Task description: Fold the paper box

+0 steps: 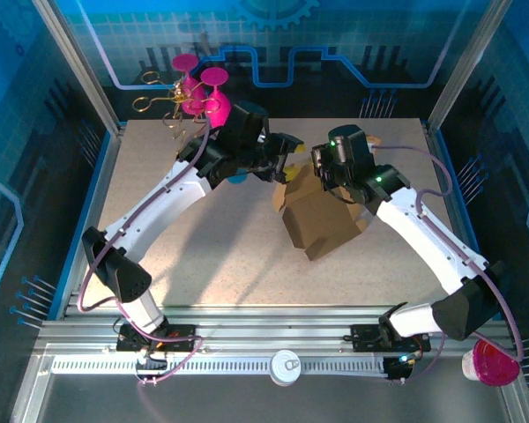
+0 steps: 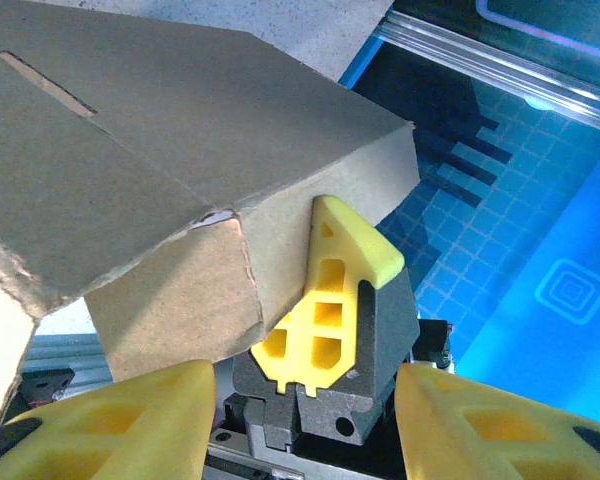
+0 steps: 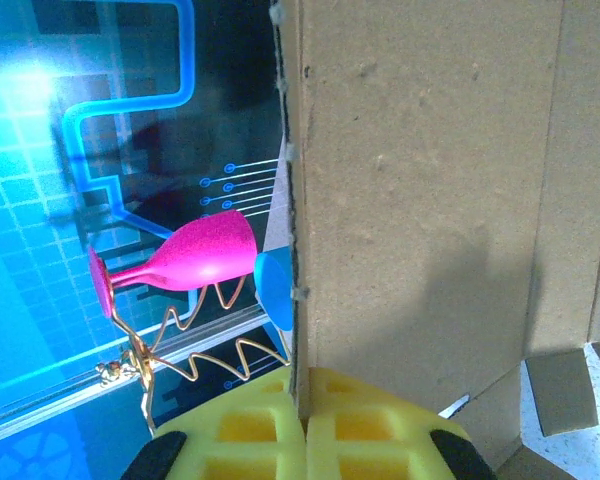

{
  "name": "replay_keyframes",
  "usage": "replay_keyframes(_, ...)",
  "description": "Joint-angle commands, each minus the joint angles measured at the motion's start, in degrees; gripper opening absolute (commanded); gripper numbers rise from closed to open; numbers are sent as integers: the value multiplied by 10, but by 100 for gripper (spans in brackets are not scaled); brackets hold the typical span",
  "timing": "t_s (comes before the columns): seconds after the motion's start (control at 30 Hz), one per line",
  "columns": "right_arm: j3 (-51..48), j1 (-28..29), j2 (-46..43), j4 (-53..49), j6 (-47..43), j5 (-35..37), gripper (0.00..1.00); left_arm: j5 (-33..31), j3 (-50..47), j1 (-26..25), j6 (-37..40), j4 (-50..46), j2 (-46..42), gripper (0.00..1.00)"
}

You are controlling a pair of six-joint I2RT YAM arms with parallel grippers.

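Observation:
The paper box point(image 1: 322, 220) is plain brown cardboard, part folded, held up over the table's middle right. My right gripper point(image 1: 322, 179) reaches it from the right. In the right wrist view this gripper point(image 3: 305, 405) is shut, its yellow fingers point(image 3: 230, 430) pinching the edge of an upright box panel point(image 3: 420, 200). My left gripper point(image 1: 286, 163) is at the box's far left corner. In the left wrist view it point(image 2: 305, 390) is open and holds nothing. The box point(image 2: 180, 150) lies above it, and the right gripper's yellow finger point(image 2: 325, 300) presses on the box's corner.
Pink goblets on a gold wire stand point(image 1: 194, 92) are at the back left, also seen in the right wrist view point(image 3: 180, 262). A blue object point(image 1: 238, 178) lies under my left wrist. A white round cap point(image 1: 285, 366) and a pink cup point(image 1: 494, 363) sit on the front rail.

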Motion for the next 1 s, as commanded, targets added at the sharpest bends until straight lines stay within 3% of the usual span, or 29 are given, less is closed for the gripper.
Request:
replay_keyframes(0.0,18,-5,-9,11,9,4,0,-3,12,-4,-10,-10,10,52)
replay_keyframes(0.43,14,16,-24,20,16,7,0,-17,21,-4,-11,-16,27,52)
replay_keyframes(0.63,16,33,-30,14,23,10,0,-32,23,-2,-11,-13,30,47)
replay_keyframes(0.73,10,39,-33,12,28,13,0,-40,21,1,-8,-11,27,39)
replay_keyframes(0.97,-3,41,-40,13,30,17,0,-50,-5,10,-7,0,6,5)
